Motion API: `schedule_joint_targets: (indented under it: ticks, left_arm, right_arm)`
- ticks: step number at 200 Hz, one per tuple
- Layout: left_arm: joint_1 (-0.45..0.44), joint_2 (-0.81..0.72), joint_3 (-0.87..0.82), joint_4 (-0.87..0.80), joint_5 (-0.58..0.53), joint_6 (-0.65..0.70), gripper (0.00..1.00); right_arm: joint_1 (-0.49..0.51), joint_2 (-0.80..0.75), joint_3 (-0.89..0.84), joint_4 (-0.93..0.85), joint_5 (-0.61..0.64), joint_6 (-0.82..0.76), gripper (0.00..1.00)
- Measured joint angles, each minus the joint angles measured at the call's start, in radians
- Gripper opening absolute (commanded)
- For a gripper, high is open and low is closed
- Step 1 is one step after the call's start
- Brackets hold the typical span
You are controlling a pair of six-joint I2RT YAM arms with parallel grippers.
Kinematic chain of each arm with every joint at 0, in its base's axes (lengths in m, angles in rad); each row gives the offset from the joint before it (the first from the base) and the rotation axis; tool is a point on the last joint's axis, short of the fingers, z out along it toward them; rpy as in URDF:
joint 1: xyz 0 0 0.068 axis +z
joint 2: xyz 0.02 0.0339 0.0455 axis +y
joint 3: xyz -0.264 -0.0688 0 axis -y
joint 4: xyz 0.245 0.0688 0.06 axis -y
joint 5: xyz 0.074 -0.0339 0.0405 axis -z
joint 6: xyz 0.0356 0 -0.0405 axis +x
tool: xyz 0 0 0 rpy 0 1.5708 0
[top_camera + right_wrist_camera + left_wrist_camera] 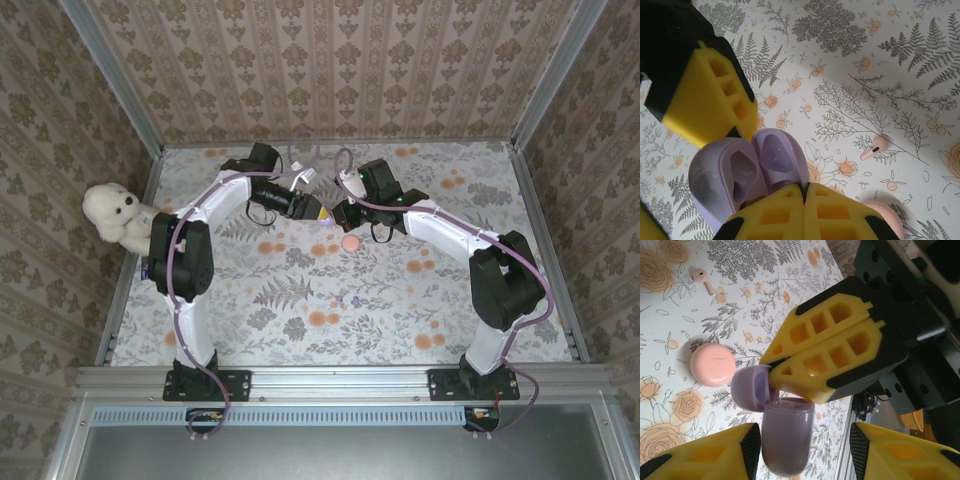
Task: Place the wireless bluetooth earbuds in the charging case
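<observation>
**Top view.** Both arms reach to the far middle of the floral-patterned counter (300,320). The left end effector (321,211) and right end effector (344,213) meet tip to tip there. A smooth, round salmon-pink plastic puck (350,243) lies on the counter just to the near side of them.

**Left wrist view.** The small lilac-purple rounded plastic charging case (787,435) sits between the fingers of the left end effector (805,437), with its lid (751,388) swung open to one side. The body's long axis runs along the fingers, so they span its short width. The jaws are apart: one finger is at the case wall, and the other shows a clear gap. The right end effector (772,374) has its fingers together, tips at the hinge line. Beyond the pink puck (712,365) lies a small pink stemmed plastic earbud (702,280), well apart from the charging case.

**Right wrist view.** The right end effector (805,192) is pressed closed against the rim of one open half. We cannot tell whether the thin wall is nipped between the fingers. The earbud (875,148) lies off to the side, its stem pointing roughly back toward the charging case.

**Judgement.** The next move depends on the left fingers closing across the short width. That would free the right arm, which we judge to be nearer, to fetch the earbud.
</observation>
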Motion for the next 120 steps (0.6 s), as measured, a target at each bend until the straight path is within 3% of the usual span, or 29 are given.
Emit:
schedule_joint_targets:
  ticks: [120]
  left_arm:
    - [0.0,0.025,0.02,-0.032,0.016,0.032,0.35]
  right_arm:
    - [0.0,0.01,0.012,-0.007,-0.023,0.0,0.0]
